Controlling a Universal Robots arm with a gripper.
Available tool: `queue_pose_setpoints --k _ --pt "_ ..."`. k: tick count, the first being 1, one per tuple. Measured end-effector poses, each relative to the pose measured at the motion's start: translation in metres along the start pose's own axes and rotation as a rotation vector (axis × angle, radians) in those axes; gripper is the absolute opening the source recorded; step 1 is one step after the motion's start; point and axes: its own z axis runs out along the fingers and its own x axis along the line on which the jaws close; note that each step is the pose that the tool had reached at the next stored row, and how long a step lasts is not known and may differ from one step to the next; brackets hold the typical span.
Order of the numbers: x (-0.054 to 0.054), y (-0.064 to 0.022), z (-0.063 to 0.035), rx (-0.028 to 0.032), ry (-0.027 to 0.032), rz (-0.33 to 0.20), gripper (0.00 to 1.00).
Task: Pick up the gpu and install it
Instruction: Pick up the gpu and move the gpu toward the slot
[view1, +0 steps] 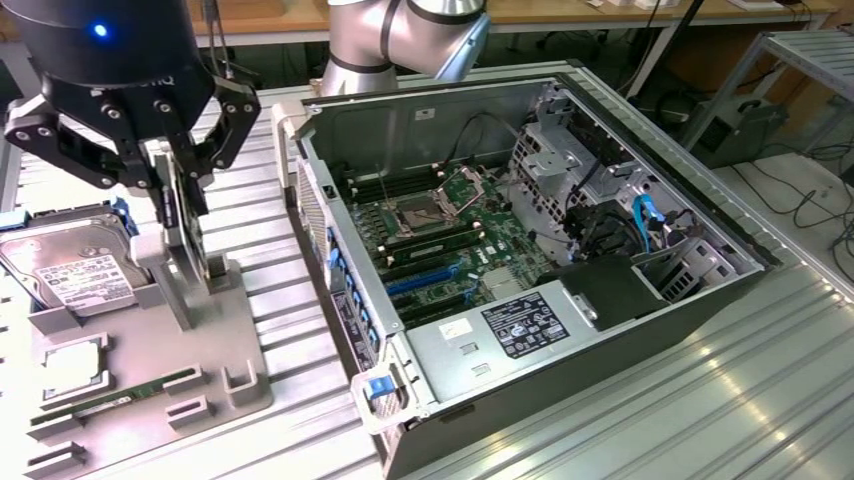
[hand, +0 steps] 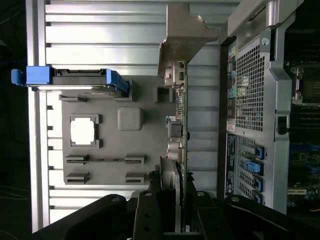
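The black multi-link gripper (view1: 178, 195) (hand: 177, 215) is drawn in narrow, fingers pressing both faces of the thin dark circuit card with the pale metal bracket strip, the gpu (view1: 187, 250) (hand: 183, 125), right at its upper edge. The gpu hangs upright above the grey moulded holder tray (view1: 234, 350), just off the open grey computer case (view1: 387, 130), on the exterior view's left of it. It is a small bite on a tall, thin board, so I'd judge the big danger is the card pivoting or slipping between the pads. Any tilt when its lower edge enters the slot in the case could bind it there. Farther from the case, the silver hard drive with the white label (view1: 67, 270) leans close by, so a swinging card might clip it. And inside the case the blue expansion slots (view1: 427, 280) are narrow: a skewed card, or its bracket catching the case wall, would spoil the seating.
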Motion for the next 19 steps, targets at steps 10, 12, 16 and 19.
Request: queue_pose_setpoints --k 10,12,16,19 --pt "0.000 0.0002 -0.0111 0.0003 -0.0002 0.000 0.28" --pt "0.000 0.0004 -0.0173 0.0004 -0.0002 0.000 0.28" --pt "-0.002 0.0006 -0.0207 0.0002 -0.0004 0.000 0.28" --pt "-0.008 0.0006 -0.0207 0.0003 -0.0003 0.000 0.28"
